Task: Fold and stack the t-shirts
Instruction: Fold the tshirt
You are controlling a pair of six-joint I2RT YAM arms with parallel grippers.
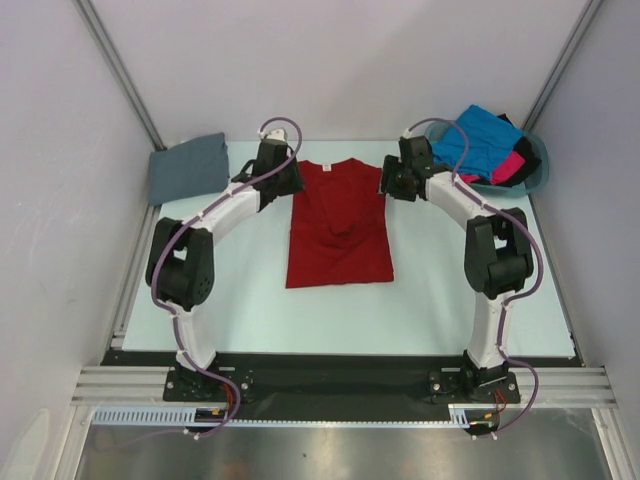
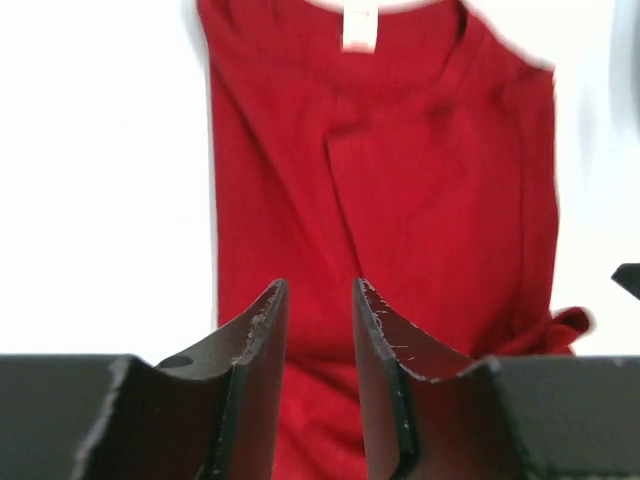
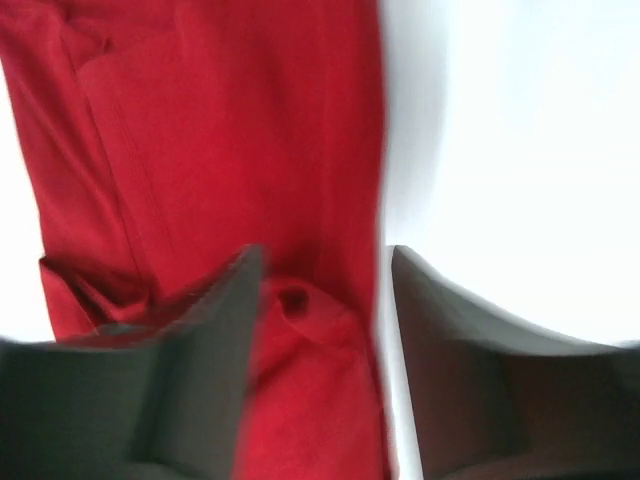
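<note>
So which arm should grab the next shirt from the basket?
Probably the right. The right gripper, open, sits just beside the teal basket holding the blue shirt at the far right. The left gripper is across the red shirt, farther away.

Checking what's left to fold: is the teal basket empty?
No: the teal basket holds a heap of shirts, blue on top.

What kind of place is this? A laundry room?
Probably a robot test booth, not a home: two white robot arms bolted to a pale table, plain white walls with metal frame rails, a deep red cloth t-shirt laid flat.
</note>
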